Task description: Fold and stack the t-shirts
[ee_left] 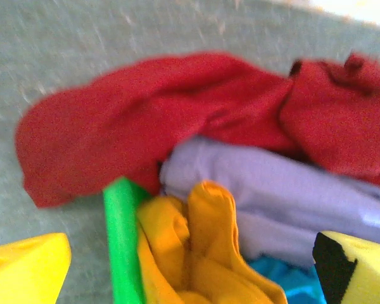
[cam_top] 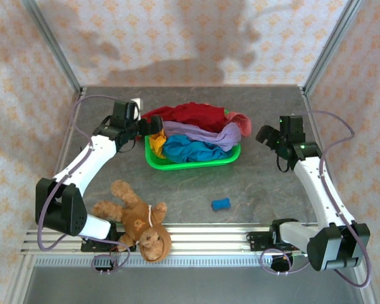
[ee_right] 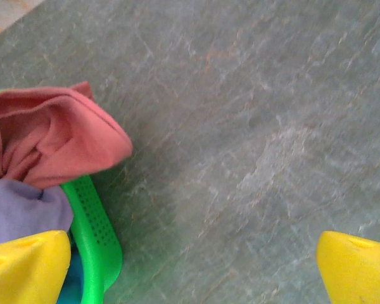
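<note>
Grey worktop carries the green basket of t-shirts near its far edge; I read left gripper and right gripper wide open, empty.

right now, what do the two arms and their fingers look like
Both the left arm and right arm have white links with black joints and bases, and pale purple cables loop alongside them. The fingers are chunky bright yellow wedges; one shows a black inner pad.

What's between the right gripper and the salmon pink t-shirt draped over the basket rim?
Just bare table between the right gripper and the salmon pink t-shirt, seen in the top external and right wrist views.
</note>
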